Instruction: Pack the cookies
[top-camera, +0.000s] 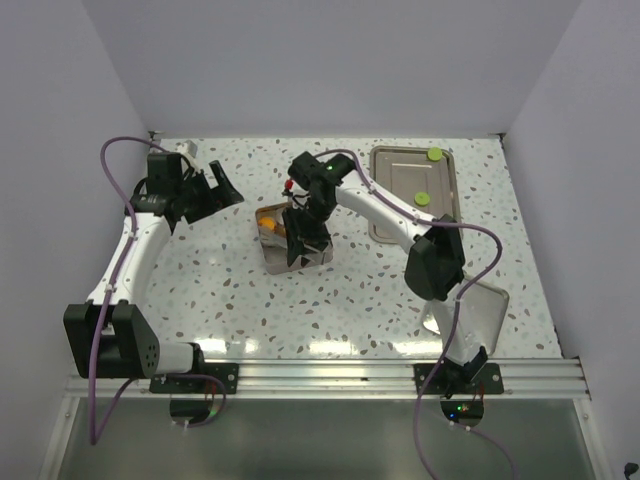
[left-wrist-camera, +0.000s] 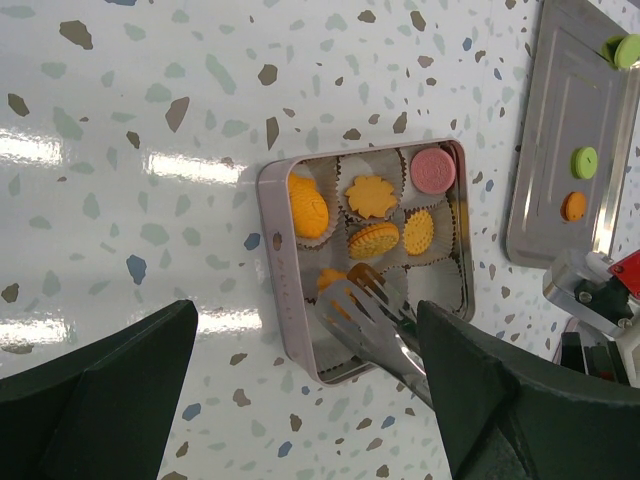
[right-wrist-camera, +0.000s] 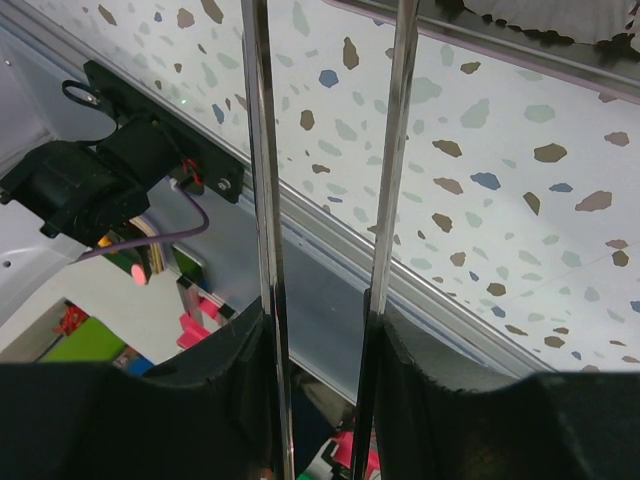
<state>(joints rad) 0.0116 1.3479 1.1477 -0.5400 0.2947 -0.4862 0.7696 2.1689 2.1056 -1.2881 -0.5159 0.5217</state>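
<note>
Lying flat in a square tin (left-wrist-camera: 290, 290) at the middle of the left wrist view, six cookies (left-wrist-camera: 372, 197) can be counted: five orange ones and one pink round one (left-wrist-camera: 433, 170) in the tin's upper right corner. Being discs, most show no long axis; the sandwich cookie (left-wrist-camera: 373, 240) is tilted, its edge running lower left to upper right. White paper cups (left-wrist-camera: 436, 285) line the compartments. A metal tray (left-wrist-camera: 560, 130) at the frame's right holds two green cookies (left-wrist-camera: 584, 161) and one orange one (left-wrist-camera: 573, 205).

The right gripper (right-wrist-camera: 320, 340) is partly closed on metal tongs (left-wrist-camera: 365, 310), whose tips reach into the tin's lower part over an orange cookie. The left gripper (top-camera: 215, 190), at the upper left of the top view, stands wide open and holds nothing.
</note>
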